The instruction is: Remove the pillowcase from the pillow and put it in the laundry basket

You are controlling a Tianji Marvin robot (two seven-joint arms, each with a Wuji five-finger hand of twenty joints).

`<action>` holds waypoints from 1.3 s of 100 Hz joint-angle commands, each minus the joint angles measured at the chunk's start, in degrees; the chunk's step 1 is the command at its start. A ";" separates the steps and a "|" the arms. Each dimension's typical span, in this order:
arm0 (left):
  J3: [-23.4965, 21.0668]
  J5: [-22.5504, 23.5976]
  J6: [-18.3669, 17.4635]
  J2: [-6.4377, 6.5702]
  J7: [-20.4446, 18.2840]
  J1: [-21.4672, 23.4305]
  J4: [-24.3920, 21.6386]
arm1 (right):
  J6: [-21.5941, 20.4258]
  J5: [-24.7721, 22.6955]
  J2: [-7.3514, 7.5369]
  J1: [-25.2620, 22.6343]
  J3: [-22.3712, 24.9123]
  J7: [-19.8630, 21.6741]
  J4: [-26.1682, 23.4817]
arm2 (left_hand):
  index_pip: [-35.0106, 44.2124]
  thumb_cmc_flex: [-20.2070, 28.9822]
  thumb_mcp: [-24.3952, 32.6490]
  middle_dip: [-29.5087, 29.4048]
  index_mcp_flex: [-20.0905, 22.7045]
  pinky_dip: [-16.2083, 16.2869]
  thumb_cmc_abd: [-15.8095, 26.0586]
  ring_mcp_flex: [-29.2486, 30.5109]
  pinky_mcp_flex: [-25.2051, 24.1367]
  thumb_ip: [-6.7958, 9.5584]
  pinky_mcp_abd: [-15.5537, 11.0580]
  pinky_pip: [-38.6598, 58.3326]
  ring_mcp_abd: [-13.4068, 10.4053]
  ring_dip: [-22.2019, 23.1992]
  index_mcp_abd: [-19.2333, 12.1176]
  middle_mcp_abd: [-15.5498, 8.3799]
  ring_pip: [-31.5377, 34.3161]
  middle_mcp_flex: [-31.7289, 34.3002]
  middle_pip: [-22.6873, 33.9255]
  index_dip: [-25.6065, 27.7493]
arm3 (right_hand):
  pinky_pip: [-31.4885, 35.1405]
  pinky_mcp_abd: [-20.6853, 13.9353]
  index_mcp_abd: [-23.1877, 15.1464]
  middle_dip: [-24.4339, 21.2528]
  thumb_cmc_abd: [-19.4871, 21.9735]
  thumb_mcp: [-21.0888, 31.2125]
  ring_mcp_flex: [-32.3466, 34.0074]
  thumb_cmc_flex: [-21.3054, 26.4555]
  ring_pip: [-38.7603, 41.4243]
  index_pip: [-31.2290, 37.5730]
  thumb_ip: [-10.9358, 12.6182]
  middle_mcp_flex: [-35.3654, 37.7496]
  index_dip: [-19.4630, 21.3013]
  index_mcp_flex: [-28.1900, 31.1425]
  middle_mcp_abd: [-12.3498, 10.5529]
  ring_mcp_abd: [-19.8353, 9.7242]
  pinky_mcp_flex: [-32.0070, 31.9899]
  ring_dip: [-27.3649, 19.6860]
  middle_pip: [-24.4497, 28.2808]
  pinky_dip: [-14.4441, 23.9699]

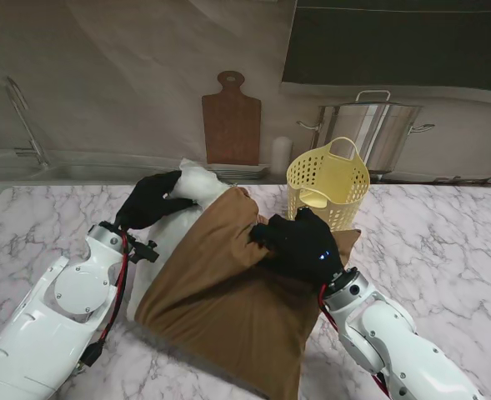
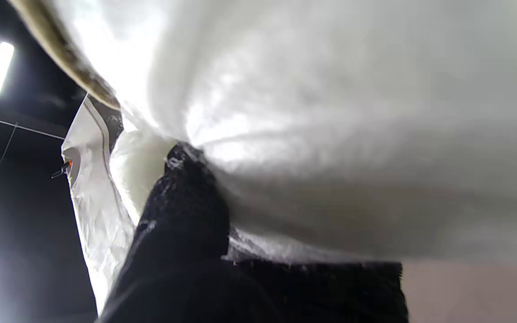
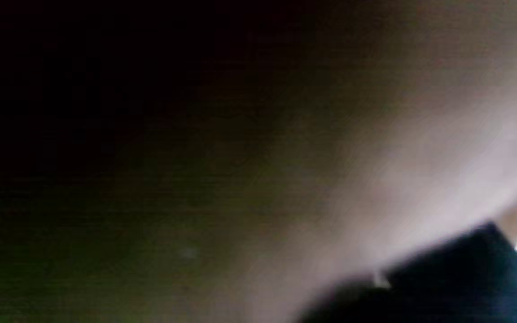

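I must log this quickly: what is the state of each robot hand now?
Left robot hand: shut on the white pillow.
Right robot hand: shut on the brown pillowcase.

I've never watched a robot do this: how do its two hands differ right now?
The left hand grips the bare white pillow; the right hand bunches the brown pillowcase. The left is farther from the yellow laundry basket, the right just beside it. Both wear black gloves.

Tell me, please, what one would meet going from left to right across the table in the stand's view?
Left hand gripping the white pillow → brown pillowcase → right hand bunching the pillowcase → yellow laundry basket.
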 commanded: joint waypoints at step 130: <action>-1.17 5.66 -0.66 -0.52 3.86 0.39 -3.75 | 3.03 -4.42 1.28 4.62 -4.00 18.83 -4.88 | 8.19 6.86 4.98 3.77 -0.99 3.17 4.58 0.74 -0.24 0.89 -3.47 81.04 -6.46 3.64 -3.42 -2.55 1.38 -0.61 4.16 4.96 | -26.70 15.16 -8.79 -21.86 2.02 -0.62 -43.43 -3.39 -40.78 -5.02 5.59 -33.89 15.99 5.43 9.79 12.48 -32.30 -18.80 -22.49 -3.17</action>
